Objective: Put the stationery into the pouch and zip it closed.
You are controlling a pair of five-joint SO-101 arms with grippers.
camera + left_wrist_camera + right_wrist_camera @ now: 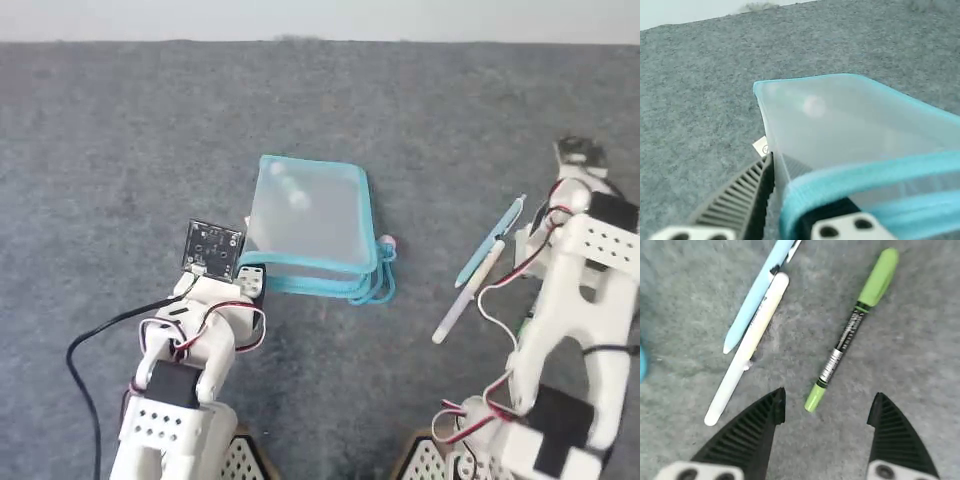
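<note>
The pouch [310, 215] is laid mid-tabletop [120, 130], with open grey surface left around it. The corner nearest the left arm is clamped by the left tool [248, 272], whose jaws are closed on the teal zipper edge. Well apart to the right, a light blue pen [757, 295] and a white pen [747, 350] are laid touching, with a green marker [850, 330] near them. The right tool [828, 396] is held partly open and empty over one end of the marker. In the high view the marker is hidden by the right arm. Pale spots inside the pouch cannot be made out.
</note>
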